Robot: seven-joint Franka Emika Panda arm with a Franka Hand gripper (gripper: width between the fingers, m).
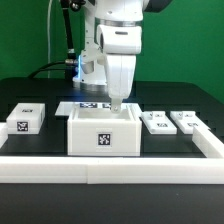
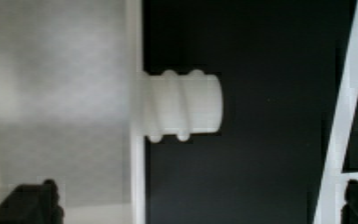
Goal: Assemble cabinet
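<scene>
The gripper (image 1: 115,104) hung straight down over the cabinet (image 1: 103,135). Its tip was dipped into the open top close to the rear wall, so the big white box sat directly beneath it. In the wrist view the two dark fingertips (image 2: 30,205) stood wide apart, clamped on nothing. Between them ran the edge of a white wall (image 2: 51,90) of the cabinet, with a ribbed white stub (image 2: 185,103) jutting from that edge over the black table (image 2: 265,60). A small tagged block (image 1: 25,118) lay well off to the exterior view's left of the gripper. Two flat tagged pieces (image 1: 155,122) lay to its right — all apart from the cabinet.
</scene>
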